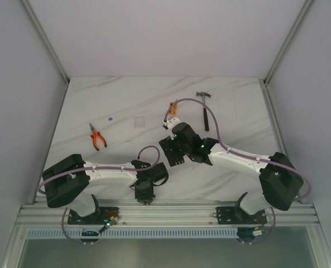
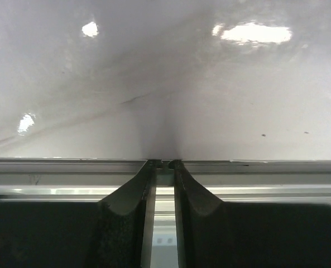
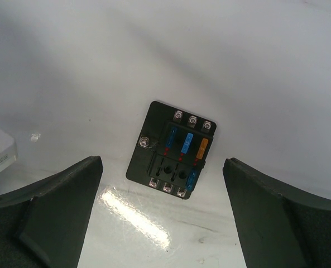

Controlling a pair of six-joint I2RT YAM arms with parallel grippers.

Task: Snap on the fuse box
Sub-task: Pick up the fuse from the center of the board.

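Right end effector (image 3: 162, 162) hangs spread above the fuse box (image 3: 172, 149)

**Three Eyes, One Table**

The top camera looked down from high behind the arms, far off, over the whole table (image 1: 126, 100). The left wrist camera peered low along the left gripper (image 2: 164, 164), close on the rail (image 2: 70, 167) beyond its tips. The right wrist camera faced down past the right gripper (image 3: 161, 162), near the fuse box (image 3: 172, 149) between its fingers. All shared the table.
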